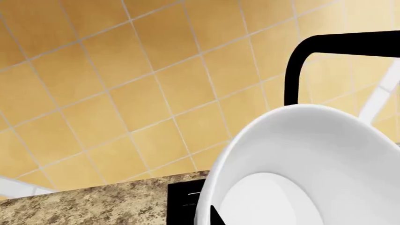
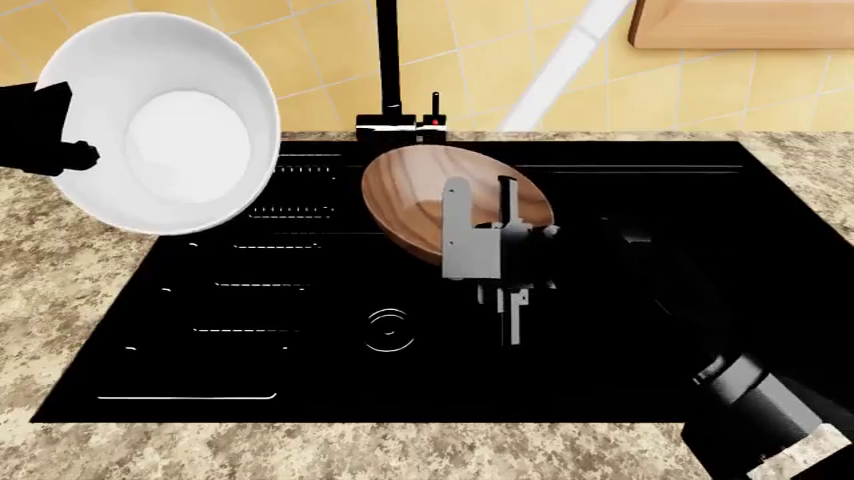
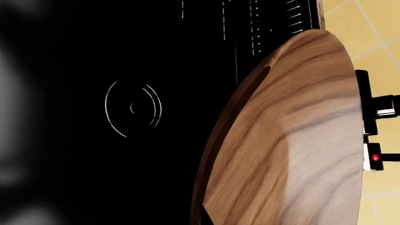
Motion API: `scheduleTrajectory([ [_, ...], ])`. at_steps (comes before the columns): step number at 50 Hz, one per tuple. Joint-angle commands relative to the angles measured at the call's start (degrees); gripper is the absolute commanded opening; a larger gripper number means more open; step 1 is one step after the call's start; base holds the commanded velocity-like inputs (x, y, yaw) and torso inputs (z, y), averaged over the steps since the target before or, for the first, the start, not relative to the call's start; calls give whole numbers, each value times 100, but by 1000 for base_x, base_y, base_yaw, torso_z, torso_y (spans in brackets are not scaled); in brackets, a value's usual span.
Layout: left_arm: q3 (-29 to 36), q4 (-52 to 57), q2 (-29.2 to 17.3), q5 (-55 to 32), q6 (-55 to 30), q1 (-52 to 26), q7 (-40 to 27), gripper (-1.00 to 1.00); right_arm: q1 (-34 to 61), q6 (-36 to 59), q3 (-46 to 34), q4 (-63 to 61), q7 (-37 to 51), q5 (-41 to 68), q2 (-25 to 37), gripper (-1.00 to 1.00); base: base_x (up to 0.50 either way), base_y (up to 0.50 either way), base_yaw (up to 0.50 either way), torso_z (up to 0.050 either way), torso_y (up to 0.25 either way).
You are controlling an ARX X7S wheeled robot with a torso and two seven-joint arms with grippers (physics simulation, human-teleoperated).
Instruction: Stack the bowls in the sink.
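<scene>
While both bowls hang in the air, neither has yet been set down in the sink (image 2: 160,350), so the step in hand is judged to be lowering one bowl into the basin and nesting the other in it.

The right gripper (image 2: 481,225) holds the wooden bowl (image 2: 414,200) by its rim, jaws clamped on the edge, with the bowl tilted and hanging above the sink just in front of the faucet (image 2: 388,60). The drain (image 2: 387,330) lies below it and toward the robot. In the right wrist view the wood grain (image 3: 293,140) fills about the right half of the frame, with the drain ring (image 3: 132,108) beyond it.

The left gripper (image 2: 60,150) shows only as a dark shape at the rim of the white bowl (image 2: 158,125); its jaws appear closed on that rim, since the bowl is carried well to the left of the faucet, over the counter (image 2: 54,260) and the edge of the ribbed drainboard (image 2: 287,215). Its opening is tipped toward the head camera.

To do this well, the smaller wooden bowl should probably go down first, levelled upright beside the drain. The white bowl, though larger and deeper, should then be turned opening-up, centred over it and released low. Both bowls are gripped at one edge, so slow wrist rotation would limit swinging or slipping.
</scene>
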Motion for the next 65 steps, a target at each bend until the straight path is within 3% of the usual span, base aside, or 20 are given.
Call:
scheduleTrajectory([
  [1, -76, 62, -37, -31, -3, 7, -43, -100, 47, -348, -56, 709, 161, 29, -277, -100, 0, 0, 0, 0, 0],
  [65, -104, 38, -56, -2, 72, 208, -16, -100, -248, -1464, -417, 2804, 470, 239, -1060, -100, 0, 0, 0, 0, 1],
])
